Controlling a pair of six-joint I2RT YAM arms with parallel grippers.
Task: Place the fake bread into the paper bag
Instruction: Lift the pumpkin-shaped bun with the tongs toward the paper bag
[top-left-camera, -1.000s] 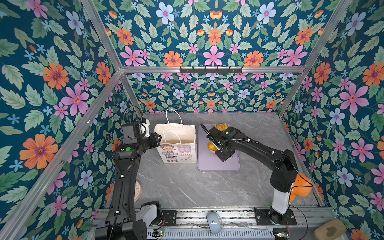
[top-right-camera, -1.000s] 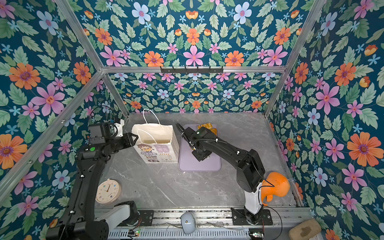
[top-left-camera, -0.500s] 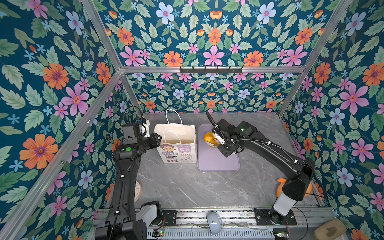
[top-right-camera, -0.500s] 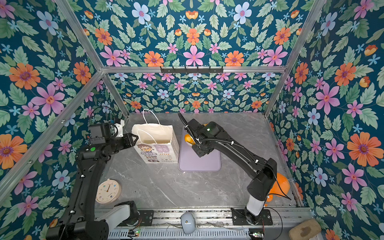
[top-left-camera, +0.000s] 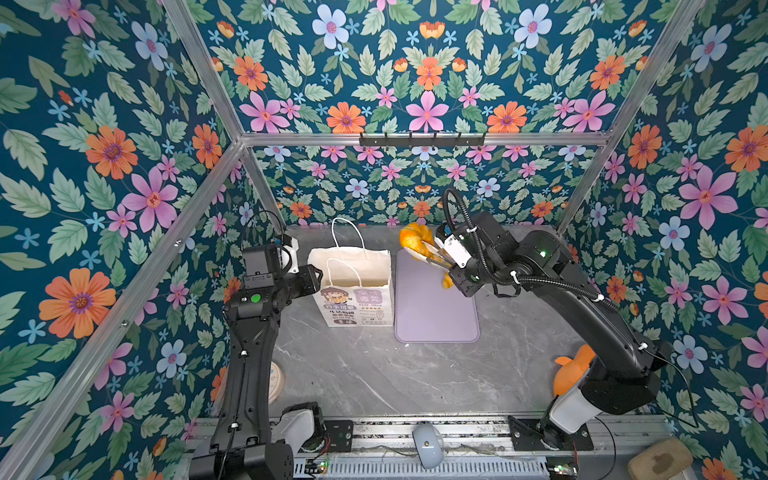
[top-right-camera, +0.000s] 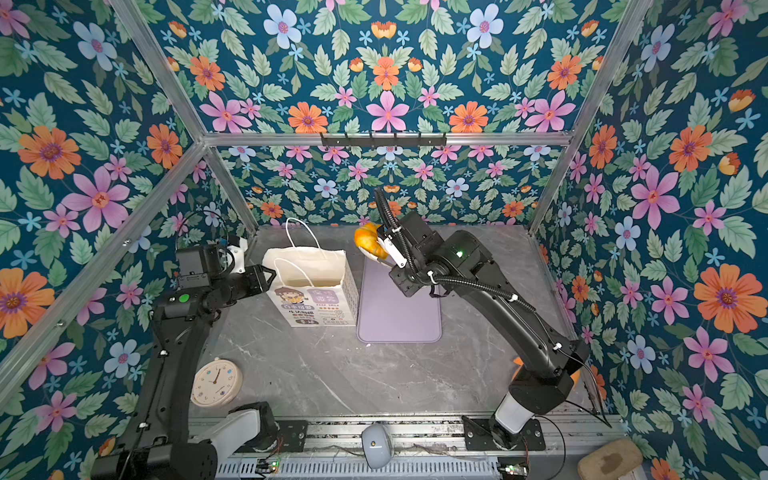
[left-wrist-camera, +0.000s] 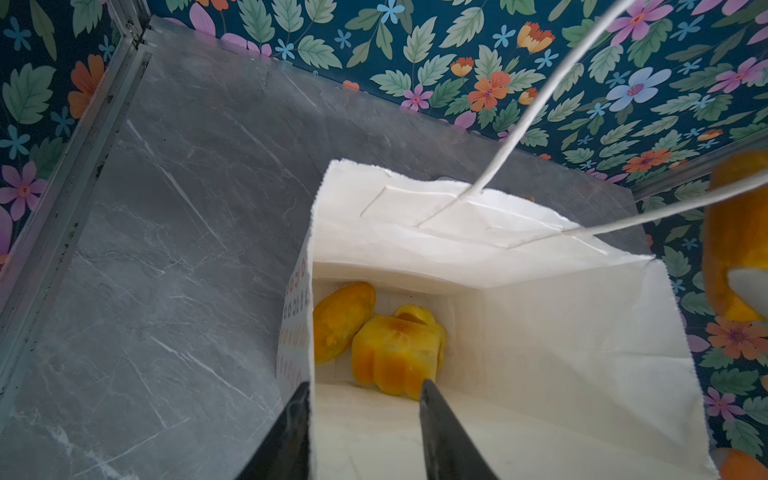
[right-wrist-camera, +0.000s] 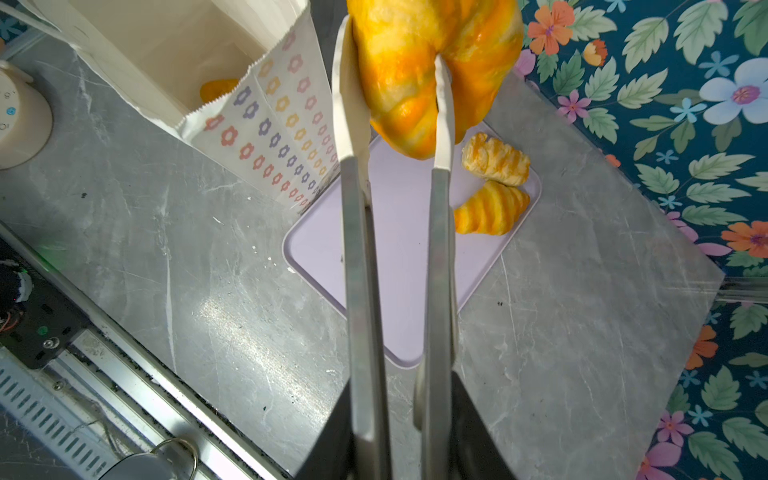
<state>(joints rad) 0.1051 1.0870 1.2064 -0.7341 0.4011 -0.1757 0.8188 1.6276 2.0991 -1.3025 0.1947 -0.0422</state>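
Right gripper (right-wrist-camera: 401, 382) pressed together on tongs (right-wrist-camera: 357, 249); the tong tips pinch a croissant (right-wrist-camera: 419, 75), which hangs in the air. In both top views the croissant (top-left-camera: 413, 245) is over the far end of the tray (right-wrist-camera: 316, 245), just beside the bag (top-left-camera: 353, 286) rim and not over the mouth. Left gripper (left-wrist-camera: 365, 382) is spread, astride the bag's side wall, not clamping it. A loaf (left-wrist-camera: 395, 353) and a roll (left-wrist-camera: 340, 324) lie in the bag, with a third piece half hidden behind. A pastry (right-wrist-camera: 496, 160) and a small croissant (right-wrist-camera: 490, 208) lie on the tray. Step, judged: carry, mid-task. Next: shift the croissant over the mouth, clear of the cord handles, lower it, ease the tongs apart.
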